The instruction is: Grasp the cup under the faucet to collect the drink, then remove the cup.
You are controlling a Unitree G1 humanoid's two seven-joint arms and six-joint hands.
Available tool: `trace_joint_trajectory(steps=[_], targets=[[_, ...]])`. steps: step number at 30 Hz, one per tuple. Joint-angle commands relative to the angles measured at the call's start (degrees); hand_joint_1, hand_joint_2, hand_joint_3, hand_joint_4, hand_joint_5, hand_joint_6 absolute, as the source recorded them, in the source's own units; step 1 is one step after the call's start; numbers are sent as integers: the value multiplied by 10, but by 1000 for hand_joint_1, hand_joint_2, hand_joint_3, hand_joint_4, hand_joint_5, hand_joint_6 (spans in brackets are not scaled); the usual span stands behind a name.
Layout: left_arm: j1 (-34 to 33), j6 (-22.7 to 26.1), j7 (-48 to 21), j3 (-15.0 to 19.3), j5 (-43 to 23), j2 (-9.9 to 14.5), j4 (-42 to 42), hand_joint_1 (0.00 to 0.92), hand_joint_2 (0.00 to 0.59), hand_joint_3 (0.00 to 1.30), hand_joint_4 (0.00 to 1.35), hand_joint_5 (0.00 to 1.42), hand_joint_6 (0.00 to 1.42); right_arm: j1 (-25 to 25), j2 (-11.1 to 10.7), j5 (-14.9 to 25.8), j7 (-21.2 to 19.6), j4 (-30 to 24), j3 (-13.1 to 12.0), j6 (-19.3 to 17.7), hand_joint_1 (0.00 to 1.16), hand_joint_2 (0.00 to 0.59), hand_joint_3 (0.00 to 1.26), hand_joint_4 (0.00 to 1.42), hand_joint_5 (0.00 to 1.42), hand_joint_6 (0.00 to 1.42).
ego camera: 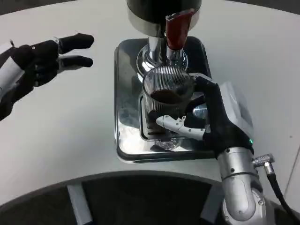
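- Head view: my right hand (213, 124) is wrapped around the ribbed clear glass cup (166, 96), thumb across its near face, fingers around the far side.
- The cup is held above the polished steel drip tray (125, 101), directly below the chrome faucet with a red lever (176, 30). Dark drink lies inside it, well short of the rim by my reading.
- My left hand (44, 58) hovers well apart to the left of the tray, fingers spread, holding nothing.
- Handling judgement: the glass is rigid and breakable; the ribs should aid grip, though any wet patch would make it slick. The liquid adds weight and will slosh if tilted.
- Hold judgement: the present mid-wall grip looks sound. I would keep the cup upright and draw it toward me, clear of the spout, before lifting higher.
- Surface: the tray is mirror-bright and probably slippery; the cup is held above its inner grille, partly hidden by my thumb.
- Room: white round table (70, 136) lies open to the left of the holding hand, and to its right beyond the tray.
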Motion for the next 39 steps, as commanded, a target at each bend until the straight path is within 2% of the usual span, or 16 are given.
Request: trace_joint_trajectory(steps=[1, 12, 19, 29, 39], targets=[[26, -12, 4, -14, 9, -8, -17, 0, 54, 188, 51, 151, 66, 28, -2, 6, 13, -32, -1, 2, 1029, 242, 947, 1224, 1293, 1350], [60, -54, 19, -35, 32, -17, -42, 0, 37, 63, 0, 3, 0, 88, -6, 0, 41, -126, 2, 10, 1029, 242, 947, 1224, 1303, 1361], [82, -93, 36, -44, 53, -20, -52, 0, 24, 3, 0, 0, 0, 113, -6, -5, 48, -169, 5, 13, 1029, 242, 947, 1224, 1305, 1381], [120, -174, 63, -65, 103, -23, -63, 0, 13, 0, 0, 0, 0, 129, -9, -12, 67, -214, 15, 16, 1021, 234, 942, 1224, 1292, 1389], [160, -203, 111, -81, 135, -31, -92, 0, 9, 0, 0, 0, 0, 162, -18, -27, 100, -264, 24, 15, 1017, 232, 942, 1224, 1290, 1393]])
